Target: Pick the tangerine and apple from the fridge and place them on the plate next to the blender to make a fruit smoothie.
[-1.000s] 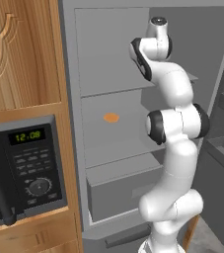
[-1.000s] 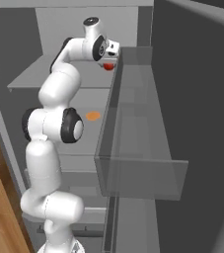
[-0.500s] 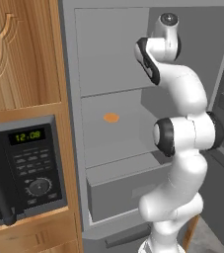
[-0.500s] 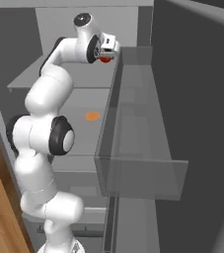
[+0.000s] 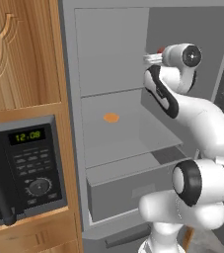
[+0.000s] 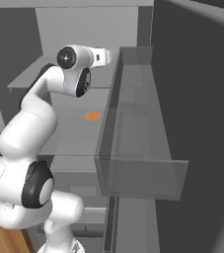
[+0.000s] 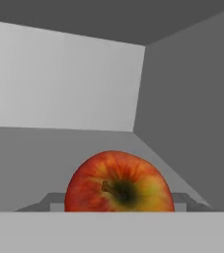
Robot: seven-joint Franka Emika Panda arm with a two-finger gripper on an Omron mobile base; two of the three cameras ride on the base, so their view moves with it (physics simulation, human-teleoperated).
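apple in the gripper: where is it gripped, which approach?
The gripper holds the apple across its widest part, one finger on each rounded flank, straight along the hand view's line. Its stem end faces the camera, and the fingers are against both sides; the fridge wall stands off to one side.

Apple (image 7: 119,182) in gripper (upper shelf level)

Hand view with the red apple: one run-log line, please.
phase: carrying apple in grey fridge | target: round red apple, held between fingers | gripper: closed on apple | orange patch on lower shelf

Arm raised high, elbow bent, wrist horizontal. End effector (image 5: 153,58) points sideways at upper level; fingers closed on the apple.
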